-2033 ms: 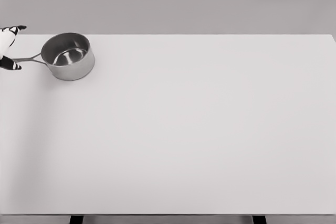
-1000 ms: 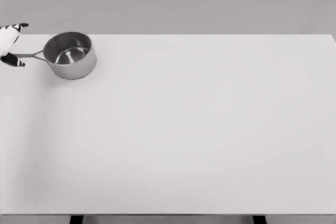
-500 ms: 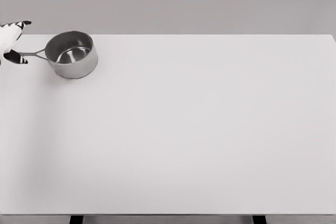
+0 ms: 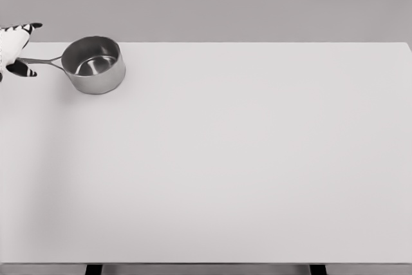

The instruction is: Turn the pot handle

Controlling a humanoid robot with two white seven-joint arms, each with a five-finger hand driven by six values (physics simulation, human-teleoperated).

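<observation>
My left hand [image 4: 13, 46], white with black fingertips, is cut off by the picture's left edge, so only a few fingers show and my arm stays out of sight. They cover the far end of the thin metal handle [image 4: 44, 61] of the round steel pot [image 4: 94, 64]. My right hand lies outside the view.

Soft, even, nearly shadowless light

Only 1 view: my head cam looks down, fwd over the wide white flat tabletop [image 4: 244, 159], fairly far.
</observation>
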